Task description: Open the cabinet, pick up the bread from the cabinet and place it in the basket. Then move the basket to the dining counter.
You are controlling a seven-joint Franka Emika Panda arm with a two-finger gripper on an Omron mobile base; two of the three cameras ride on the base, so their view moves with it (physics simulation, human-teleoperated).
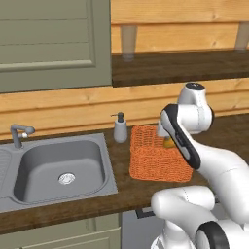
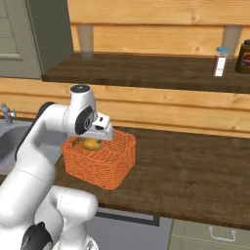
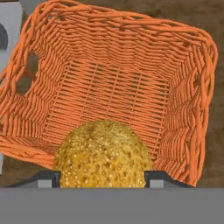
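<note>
Golden-brown seeded bread [image 3: 103,153] hangs above the upright orange wicker basket [image 3: 183,100].

hand [image 2: 91,142] with bread [image 2: 90,144] over basket [image 2: 105,163]

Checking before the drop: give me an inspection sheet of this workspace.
Surface: dark wooden worktop with grey sink at its left.
Job's things: bread between the fingertips, over the orange wicker basket, which has nothing in it; olive-green cabinet above the sink, door shut.
Clutter: soap dispenser beside the basket; spice jar and dark jar on the shelf.
Grippers: gripper on the bread, above the basket.
Cables: nothing seen.
Surroundings: wood-plank wall, tap.
</note>
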